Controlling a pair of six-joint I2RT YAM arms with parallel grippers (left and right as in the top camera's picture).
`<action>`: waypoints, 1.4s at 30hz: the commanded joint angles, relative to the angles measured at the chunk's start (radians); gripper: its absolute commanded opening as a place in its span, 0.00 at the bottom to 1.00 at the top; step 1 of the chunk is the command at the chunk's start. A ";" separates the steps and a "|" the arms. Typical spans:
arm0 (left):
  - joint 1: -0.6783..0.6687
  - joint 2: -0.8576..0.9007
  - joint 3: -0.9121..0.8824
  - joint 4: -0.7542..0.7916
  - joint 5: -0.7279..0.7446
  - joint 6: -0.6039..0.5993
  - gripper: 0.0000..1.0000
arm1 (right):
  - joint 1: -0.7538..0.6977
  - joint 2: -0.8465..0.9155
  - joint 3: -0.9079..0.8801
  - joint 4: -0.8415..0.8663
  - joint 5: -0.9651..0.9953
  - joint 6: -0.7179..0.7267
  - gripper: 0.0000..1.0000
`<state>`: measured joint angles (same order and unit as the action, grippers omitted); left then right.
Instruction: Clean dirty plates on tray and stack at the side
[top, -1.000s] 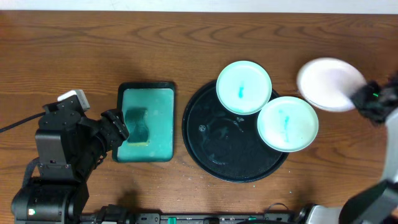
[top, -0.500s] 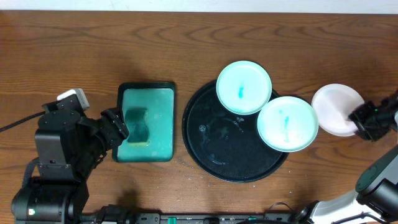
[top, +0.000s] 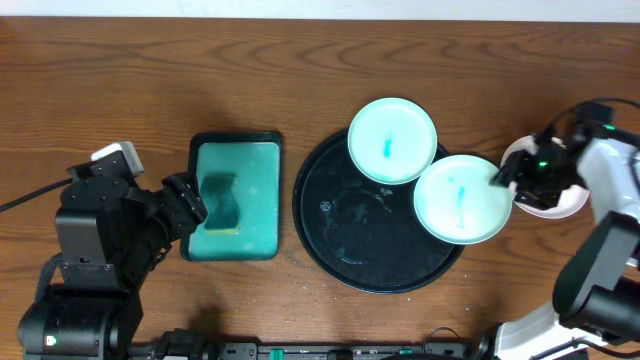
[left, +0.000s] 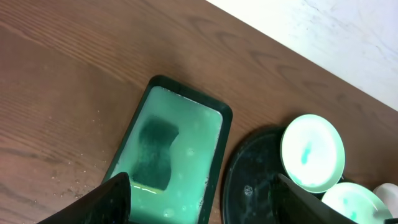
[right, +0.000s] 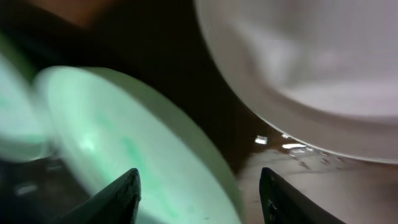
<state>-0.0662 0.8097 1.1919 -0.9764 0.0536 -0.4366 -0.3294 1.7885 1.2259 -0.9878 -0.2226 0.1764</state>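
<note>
ok, reading it big to small. tabletop (top: 120, 80) is brown wood and everything sits on it. black round tray (top: 345, 240) is centre-right; it's round, so no long axis. teal container (top: 255, 170) sits just left of the tray, apart from it, long axis running near-to-far from the robot.

plates next. the upper mint plate (top: 392, 140) overhangs the tray's far rim. the right mint plate (top: 462, 198) overhangs the tray's right rim. both are flat, face up and round, with no long axis of their own. each has a teal smear streak running roughly near-to-far, so both are dirty. the white plate (top: 553, 207) lies flat on the tabletop just right of the tray, looks clean, and is partly hidden by the right arm. i'd call it the start of the side stack.

sponge (top: 220, 200) lies in the container, long axis along the container's.

left hand (left: 202, 183) hovers over the container, fingers spread wide, holding nothing. right hand (right: 199, 180) sits between the white plate and the right mint plate, fingers apart, gripping nothing. the mint plate's rim is right in front of it.

my read: one plate is done and two are left. next move should be a rim pinch on the right mint plate with the sponge left in the container. the rim is thin and tilts easily, so keep it level.
</note>
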 joint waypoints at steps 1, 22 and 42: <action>0.004 0.000 0.022 0.001 -0.001 0.014 0.71 | 0.053 -0.021 -0.058 0.048 0.273 0.153 0.43; 0.004 0.065 0.022 -0.028 0.003 0.014 0.71 | 0.251 -0.336 -0.064 -0.085 0.168 0.125 0.01; 0.004 0.084 0.022 -0.037 0.041 0.014 0.71 | 0.131 0.047 -0.065 0.350 -0.010 0.526 0.42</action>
<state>-0.0662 0.8986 1.1919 -1.0054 0.0845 -0.4366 -0.2016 1.8103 1.1503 -0.6548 -0.1795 0.6571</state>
